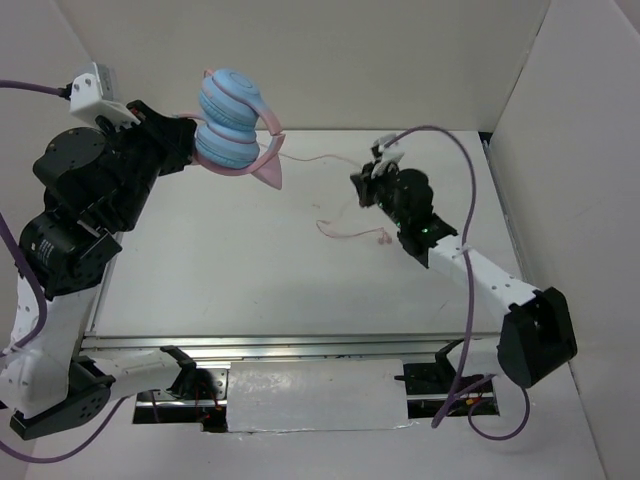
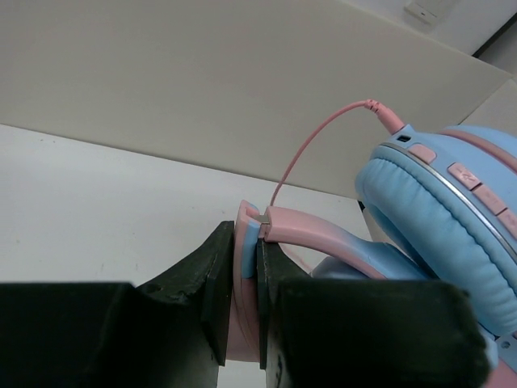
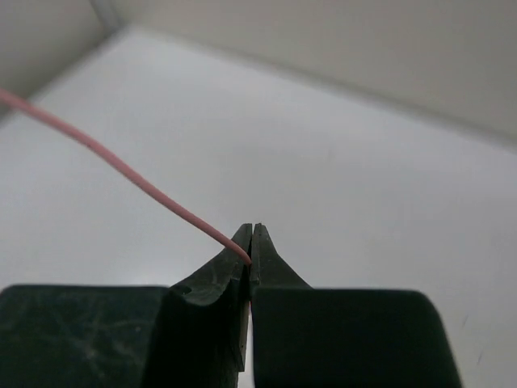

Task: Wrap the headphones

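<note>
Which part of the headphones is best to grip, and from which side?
Grip the pink headband, coming from the side away from the ear cups. It is a thin flat strip that fits between the jaws; the cups are round and wide. The left gripper holds it so.

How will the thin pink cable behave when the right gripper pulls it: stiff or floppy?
Probably floppy: past the right gripper, which is shut on it, the cable lies in loose curls on the table. It is likely very light, being so thin. It may slip through the pinch, since only the fingertips hold it.
</note>
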Motion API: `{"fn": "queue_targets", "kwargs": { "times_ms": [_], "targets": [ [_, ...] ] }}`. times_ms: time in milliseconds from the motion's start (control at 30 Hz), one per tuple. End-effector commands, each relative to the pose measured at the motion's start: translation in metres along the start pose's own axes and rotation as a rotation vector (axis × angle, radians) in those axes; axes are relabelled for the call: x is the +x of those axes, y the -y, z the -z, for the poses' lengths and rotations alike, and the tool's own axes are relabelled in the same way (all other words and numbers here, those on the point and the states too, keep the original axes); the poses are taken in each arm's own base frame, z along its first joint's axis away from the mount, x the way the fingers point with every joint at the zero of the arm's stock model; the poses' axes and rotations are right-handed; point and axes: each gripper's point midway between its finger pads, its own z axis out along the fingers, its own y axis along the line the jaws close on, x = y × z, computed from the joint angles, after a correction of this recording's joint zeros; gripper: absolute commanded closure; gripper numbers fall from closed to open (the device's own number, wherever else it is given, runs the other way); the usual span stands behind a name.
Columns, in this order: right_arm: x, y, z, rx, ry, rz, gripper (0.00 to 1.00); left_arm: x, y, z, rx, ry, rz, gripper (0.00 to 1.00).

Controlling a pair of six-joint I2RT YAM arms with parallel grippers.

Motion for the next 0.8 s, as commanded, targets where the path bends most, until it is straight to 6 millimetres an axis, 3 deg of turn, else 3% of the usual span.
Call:
{"fn": "queue_targets", "kwargs": {
  "times_ms": [0,67,167,200,267,367,467,600,667,700,733,767],
  "targets": [
    [0.054,-0.006,0.019,0.017,-0.129,-0.065,1.00,-0.036,0.008,-0.003,0.005,0.139,0.104,1.00],
    [0.085,-0.013,0.034,0.025,-0.196,-0.066,1.00,-0.033,0.004,-0.009,-0.025,0.144,0.101,1.00],
    [0.115,-0.024,0.060,0.049,-0.252,-0.065,1.00,-0.023,-0.010,-0.022,-0.113,0.154,0.092,1.00],
    [0.110,-0.026,0.069,0.055,-0.236,-0.073,1.00,-0.019,-0.013,-0.028,-0.139,0.154,0.088,1.00],
    [0.124,-0.033,0.085,0.059,-0.270,-0.061,1.00,-0.009,-0.032,-0.037,-0.249,0.167,0.089,1.00],
    [0.137,-0.051,0.109,0.019,-0.316,-0.078,1.00,0.005,-0.044,-0.048,-0.323,0.172,0.109,1.00],
    [0.137,-0.070,0.120,-0.037,-0.320,-0.093,1.00,0.024,-0.049,-0.060,-0.352,0.154,0.117,1.00],
    [0.120,-0.101,0.133,-0.090,-0.322,-0.053,1.00,0.039,-0.069,-0.071,-0.468,0.178,0.097,1.00],
    [0.100,-0.097,0.137,-0.024,-0.295,-0.016,1.00,0.049,-0.084,-0.077,-0.560,0.185,0.052,1.00],
    [0.094,-0.112,0.145,-0.052,-0.300,0.011,1.00,0.054,-0.089,-0.081,-0.589,0.180,0.027,1.00],
    [0.071,-0.116,0.147,-0.044,-0.269,0.018,1.00,0.059,-0.096,-0.085,-0.617,0.176,0.002,1.00],
    [0.069,-0.114,0.155,-0.017,-0.283,0.054,1.00,0.074,-0.104,-0.093,-0.650,0.143,-0.036,1.00]
  ]
}}
